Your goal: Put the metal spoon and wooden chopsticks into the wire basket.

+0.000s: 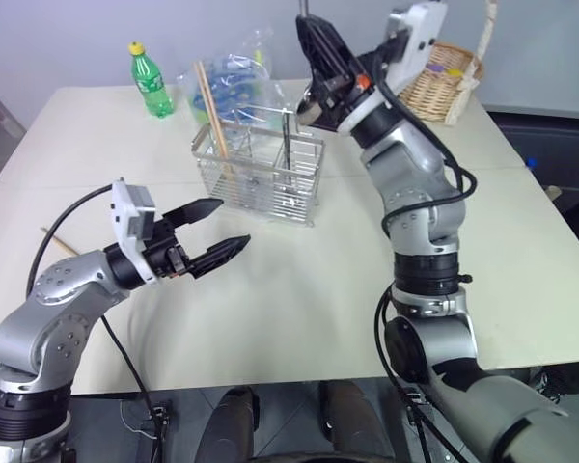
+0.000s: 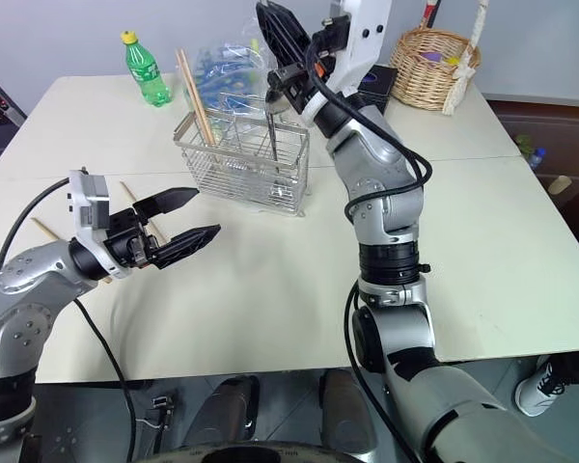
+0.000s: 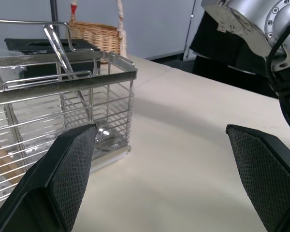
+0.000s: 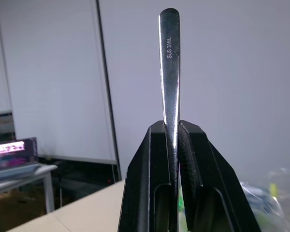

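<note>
Left end effector (image 1: 218,228) wide open, right end effector (image 4: 173,126) pinching metal spoon (image 4: 169,58) marked "SUS 316L"

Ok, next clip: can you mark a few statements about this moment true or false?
1. The right gripper is shut on the metal spoon. True.
2. The left gripper holds a chopstick. False: it is open and empty.
3. Wooden chopsticks lean inside the wire basket. True.
4. The green bottle lies on its side. False: it stands upright on the table.
5. The wicker basket sits on the floor. False: it is on the table's far right corner.
</note>
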